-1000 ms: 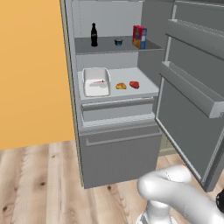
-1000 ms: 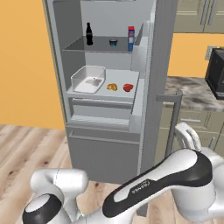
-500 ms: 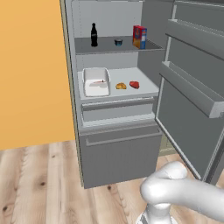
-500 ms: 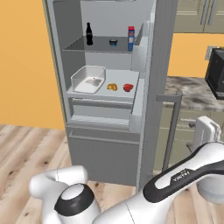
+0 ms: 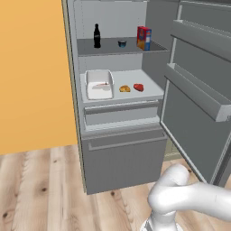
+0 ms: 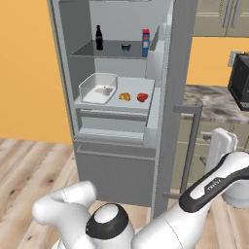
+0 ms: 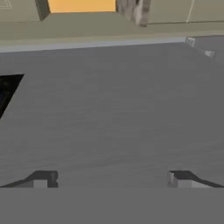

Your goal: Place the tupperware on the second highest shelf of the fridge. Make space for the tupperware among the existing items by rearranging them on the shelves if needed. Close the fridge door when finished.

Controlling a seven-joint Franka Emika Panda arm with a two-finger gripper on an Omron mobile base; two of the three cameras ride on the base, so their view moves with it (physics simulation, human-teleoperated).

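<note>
The fridge (image 5: 122,149) stands with its fridge door (image 5: 198,94) swung open to the right. The clear tupperware (image 5: 99,84) (image 6: 98,89) sits at the left of the pale second highest shelf (image 5: 149,92), beside an orange food piece (image 5: 124,89) and a red one (image 5: 138,87). On the darker shelf above stand a cola bottle (image 5: 96,36), a small dark bowl (image 5: 122,43) and a colourful box (image 5: 144,38). My gripper (image 7: 111,179) is open and holds nothing. It faces the door's grey outer face (image 7: 113,109), with the black display (image 7: 6,89) at the left edge.
The door shows edge-on in the right base view, its long handle (image 6: 194,141) on the outer side. A stone counter (image 6: 214,104) with a dark appliance (image 6: 239,80) lies beyond it. An orange wall (image 5: 31,72) stands left of the fridge, above wooden floor (image 5: 40,189).
My arm has swung round to the outer side of the open door. The things on the shelves have not moved, and the gripper has stayed open.
</note>
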